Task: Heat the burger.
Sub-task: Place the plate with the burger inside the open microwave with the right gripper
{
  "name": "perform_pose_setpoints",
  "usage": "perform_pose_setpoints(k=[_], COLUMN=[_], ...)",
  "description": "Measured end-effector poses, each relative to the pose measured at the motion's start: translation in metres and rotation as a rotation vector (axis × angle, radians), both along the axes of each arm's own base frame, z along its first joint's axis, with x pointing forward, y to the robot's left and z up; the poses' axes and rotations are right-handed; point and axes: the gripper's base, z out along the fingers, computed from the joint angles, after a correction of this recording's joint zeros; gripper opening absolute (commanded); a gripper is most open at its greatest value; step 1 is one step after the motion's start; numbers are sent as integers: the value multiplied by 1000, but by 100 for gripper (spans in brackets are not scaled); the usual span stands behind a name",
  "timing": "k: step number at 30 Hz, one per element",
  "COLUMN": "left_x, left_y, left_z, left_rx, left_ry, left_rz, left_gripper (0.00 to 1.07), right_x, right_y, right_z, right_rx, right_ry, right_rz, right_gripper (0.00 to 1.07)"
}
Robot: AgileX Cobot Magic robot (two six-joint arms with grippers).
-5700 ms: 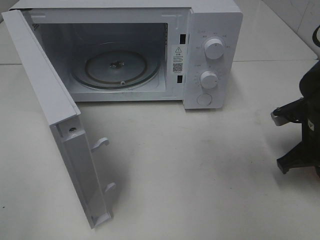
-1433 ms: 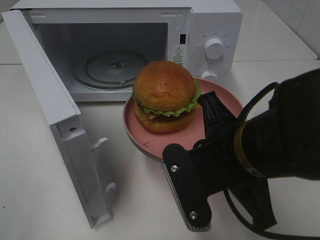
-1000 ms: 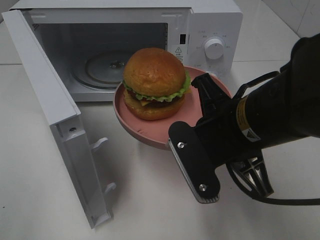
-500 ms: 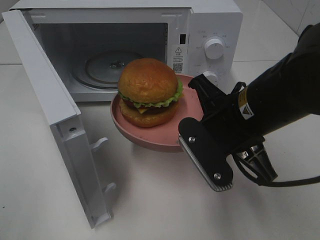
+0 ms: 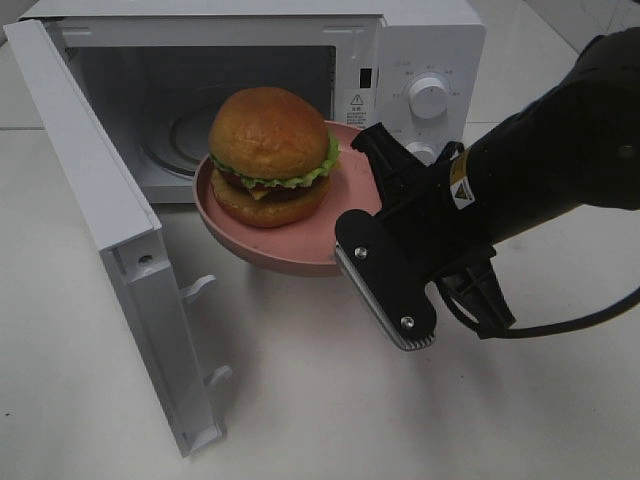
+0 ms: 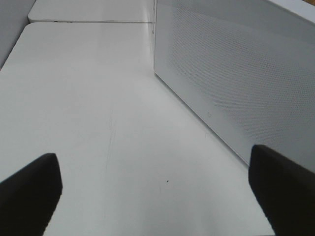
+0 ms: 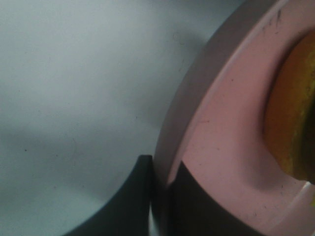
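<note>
The burger (image 5: 270,148) has a golden-brown bun, green lettuce and a dark patty. It sits on a pink plate (image 5: 285,255) held in the air just in front of the microwave's open cavity. My right gripper (image 5: 366,200) is shut on the plate's right rim. The right wrist view shows its dark fingers (image 7: 135,196) pinching the plate's rim (image 7: 216,142), with the burger's edge (image 7: 290,118) beside them. My left gripper (image 6: 157,196) is open and empty over the table, and it does not show in the exterior high view.
The white microwave (image 5: 425,60) stands at the back, with its door (image 5: 100,210) swung open to the left. The glass turntable (image 5: 175,135) is partly hidden behind the burger. The left wrist view shows the door's perforated outer face (image 6: 236,73).
My right gripper has carried the plate and burger left and toward the microwave opening, up to the cavity's front. Earliest, the table held the plate, at the right edge of the view.
</note>
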Motion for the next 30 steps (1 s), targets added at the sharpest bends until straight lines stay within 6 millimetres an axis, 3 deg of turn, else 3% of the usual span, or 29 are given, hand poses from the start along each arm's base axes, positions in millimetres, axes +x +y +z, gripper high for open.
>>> perform_pose_setpoints(k=[30], left_x=[0], left_y=[0], left_z=[0], left_rx=[0], left_ry=[0], left_rz=[0], left_gripper=[98], right_x=[59], right_y=[51], right_z=[-13], right_rx=[-3], right_ry=[18], right_rz=[-34], right_gripper=[0])
